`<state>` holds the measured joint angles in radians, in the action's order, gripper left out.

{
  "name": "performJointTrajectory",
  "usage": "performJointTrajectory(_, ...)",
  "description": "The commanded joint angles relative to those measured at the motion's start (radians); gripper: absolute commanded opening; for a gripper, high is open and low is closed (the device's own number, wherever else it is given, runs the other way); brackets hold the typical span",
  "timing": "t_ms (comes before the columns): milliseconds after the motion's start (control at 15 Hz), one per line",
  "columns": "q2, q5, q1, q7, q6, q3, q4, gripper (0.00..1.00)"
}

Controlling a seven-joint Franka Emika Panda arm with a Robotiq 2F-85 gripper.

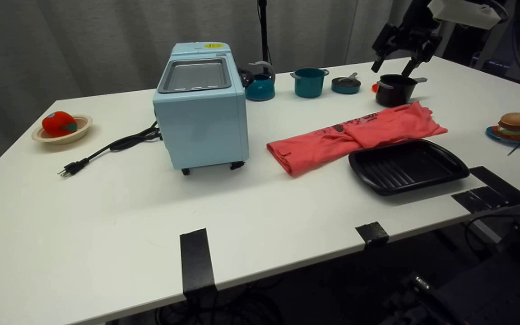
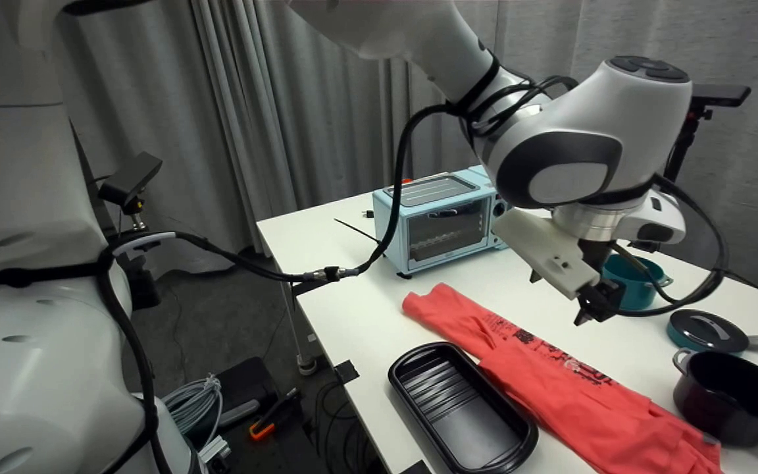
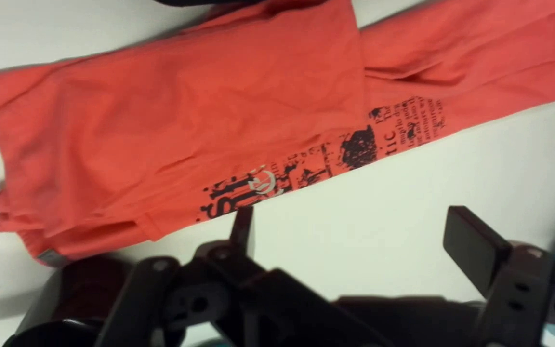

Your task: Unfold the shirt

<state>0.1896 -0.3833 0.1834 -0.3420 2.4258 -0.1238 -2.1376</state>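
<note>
The red-coral shirt (image 1: 318,153) lies folded in a long, wrinkled strip on the white table. Dark print runs along one long edge, and a flap covers part of that print. It shows in both exterior views (image 2: 517,368) and fills the upper part of the wrist view (image 3: 200,115). My gripper (image 3: 350,217) is open with nothing between its fingers. It hangs above the table beside the printed edge; in the wrist view its left fingertip overlaps that edge. The gripper also shows raised above the table in both exterior views (image 1: 391,70) (image 2: 558,299).
A black grill pan (image 1: 409,164) lies close along one long side of the shirt. A dark pot (image 1: 394,91) stands near one shirt end, a light-blue toaster oven (image 1: 203,117) beyond the other. Teal pot (image 1: 309,83), lidded pan (image 1: 345,85) and kettle (image 1: 261,89) stand behind.
</note>
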Motion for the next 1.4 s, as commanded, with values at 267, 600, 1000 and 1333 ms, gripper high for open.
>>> performJointTrajectory(267, 0.213, 0.033, 0.108, 0.063, -0.126, -0.037, 0.258, 1.00)
performJointTrajectory(600, 0.317, 0.069, 0.162, 0.108, -0.153, -0.053, 0.342, 1.00)
performJointTrajectory(1000, 0.415, 0.123, 0.201, 0.182, -0.160, -0.068, 0.410, 1.00)
performJointTrajectory(1333, 0.470, 0.121, 0.216, 0.213, -0.163, -0.058, 0.443, 0.78)
